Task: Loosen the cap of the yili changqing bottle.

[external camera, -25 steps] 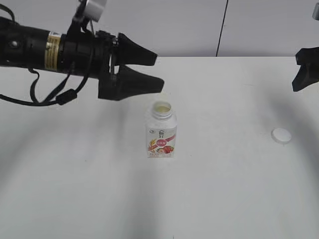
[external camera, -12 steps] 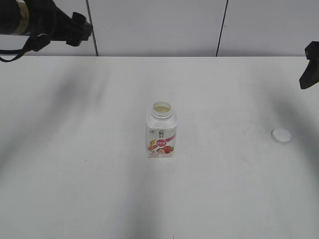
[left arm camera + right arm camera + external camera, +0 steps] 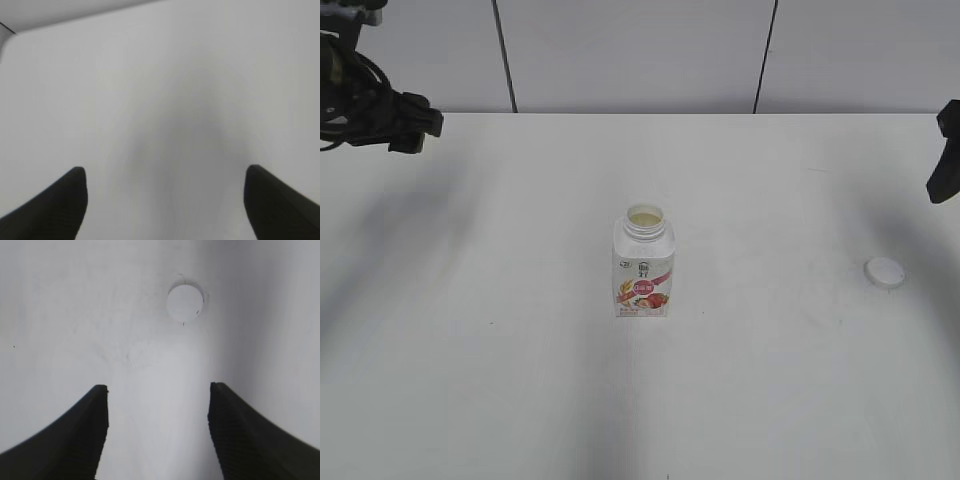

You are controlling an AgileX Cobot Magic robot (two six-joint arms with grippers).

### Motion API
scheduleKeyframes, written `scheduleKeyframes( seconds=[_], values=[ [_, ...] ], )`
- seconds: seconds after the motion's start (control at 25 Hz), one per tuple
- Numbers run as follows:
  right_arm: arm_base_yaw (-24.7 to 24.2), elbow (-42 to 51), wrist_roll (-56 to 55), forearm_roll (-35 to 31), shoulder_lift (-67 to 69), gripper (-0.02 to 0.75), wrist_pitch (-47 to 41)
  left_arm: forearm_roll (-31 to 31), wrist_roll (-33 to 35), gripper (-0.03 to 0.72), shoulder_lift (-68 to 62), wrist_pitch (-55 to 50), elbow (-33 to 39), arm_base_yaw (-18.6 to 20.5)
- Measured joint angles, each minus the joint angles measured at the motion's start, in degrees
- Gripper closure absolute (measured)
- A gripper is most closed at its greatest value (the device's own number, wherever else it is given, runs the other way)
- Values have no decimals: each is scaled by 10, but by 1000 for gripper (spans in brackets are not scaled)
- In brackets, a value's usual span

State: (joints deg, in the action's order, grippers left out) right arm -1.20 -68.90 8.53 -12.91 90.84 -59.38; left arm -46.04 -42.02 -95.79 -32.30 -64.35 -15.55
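The yili changqing bottle (image 3: 644, 268) stands upright at the middle of the white table, its neck open with no cap on it. The white cap (image 3: 884, 272) lies flat on the table to the right of the bottle; it also shows in the right wrist view (image 3: 185, 302), ahead of the jaws. My right gripper (image 3: 158, 405) is open and empty, above the table near the right edge (image 3: 946, 165). My left gripper (image 3: 165, 195) is open and empty; only part of its arm (image 3: 380, 120) shows at the far left of the exterior view.
The white table (image 3: 520, 380) meets a grey panelled wall (image 3: 640, 50) at the back. The left wrist view shows only bare table surface and a strip of wall.
My left arm has pulled back from above the bottle to the far left edge of the view. My right gripper has drawn slightly further right. Bottle and cap have not moved.
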Motion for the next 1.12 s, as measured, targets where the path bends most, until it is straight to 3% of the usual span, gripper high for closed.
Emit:
scheduleKeyframes(
  seconds=[0.12, 0.24, 0.4, 0.56, 0.76, 1.12],
  values=[
    [0, 0, 0, 3, 0, 239, -16, 137, 78, 105, 13, -39, -27, -1],
    [0, 0, 0, 4, 0, 239, -44, 246, 158, 105, 26, -144, -71, -1],
    [0, 0, 0, 5, -3, 240, -88, 340, 239, 105, 26, -278, -102, 3],
    [0, 0, 0, 7, -28, 240, -98, 356, 257, 115, 38, -358, -103, 5],
    [0, 12, -5, 7, -83, 240, -99, 361, 260, 123, 114, -372, -96, 5],
    [0, 130, -8, 5, -282, 240, -101, 373, 261, 127, 337, -375, 29, 5]
  ],
)
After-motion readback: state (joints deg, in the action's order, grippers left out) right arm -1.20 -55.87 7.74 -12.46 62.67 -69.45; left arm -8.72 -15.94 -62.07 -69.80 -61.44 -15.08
